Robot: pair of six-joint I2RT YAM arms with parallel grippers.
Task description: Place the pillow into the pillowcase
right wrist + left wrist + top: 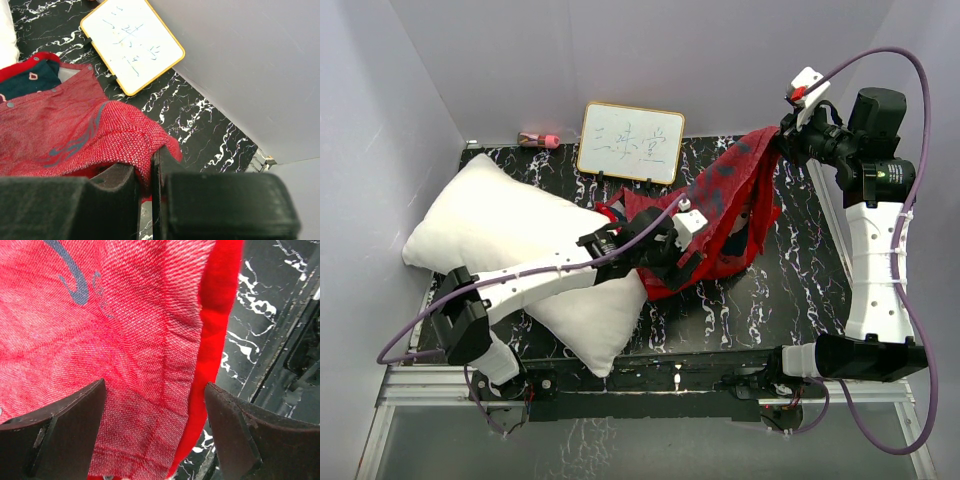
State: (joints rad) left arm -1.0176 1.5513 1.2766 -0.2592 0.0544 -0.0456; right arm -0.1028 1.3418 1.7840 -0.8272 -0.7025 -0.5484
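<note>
The pillow lies at the left of the black marbled table, with the left arm stretched across it. Mid-table, just beside the pillow, the left gripper is at the pillowcase, its 2 fingers spread wide with red cloth between them, unpinched. A whiteboard stands at the rear. On the right, the right gripper is clenched on 1 corner of the pillowcase, holding it raised above the table.
</note>
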